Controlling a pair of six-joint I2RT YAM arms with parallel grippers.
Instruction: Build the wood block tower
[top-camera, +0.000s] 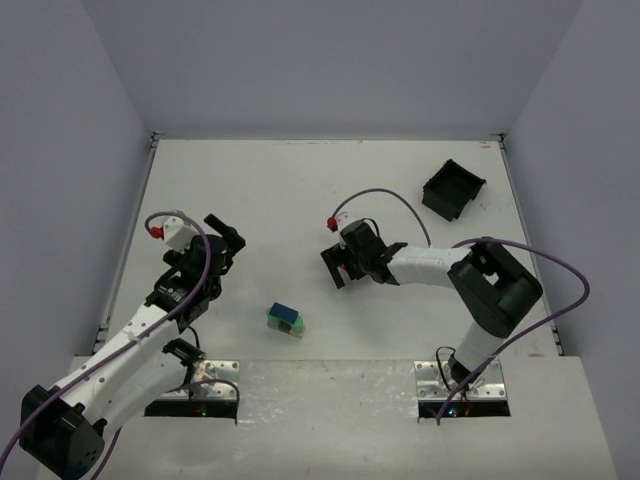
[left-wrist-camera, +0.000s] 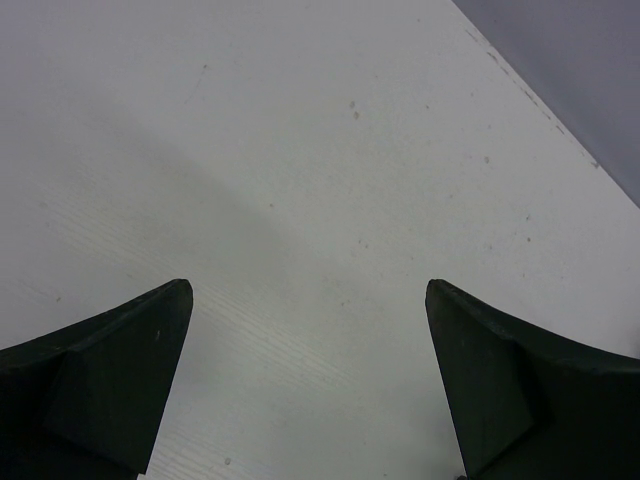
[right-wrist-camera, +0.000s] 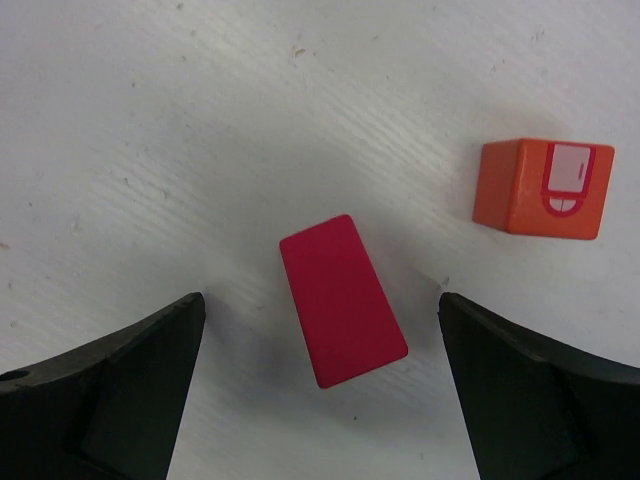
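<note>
Your tower (top-camera: 285, 319), blue over green and tan, sat near the table's near edge, between the two arm bases. A red block (right-wrist-camera: 342, 300) lay flat toward the middle of the table (top-camera: 300, 190), between the spread fingers of your right gripper (right-wrist-camera: 320, 305), with neither finger touching it. An orange block (right-wrist-camera: 543, 188) stood near it. Your left gripper (left-wrist-camera: 308, 300) hung with its fingers wide apart over bare table toward the left edge. The black bin (top-camera: 453, 188) sat by the far right corner.

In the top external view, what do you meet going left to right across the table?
left gripper → blue-and-green wood blocks → right gripper → black bin
</note>
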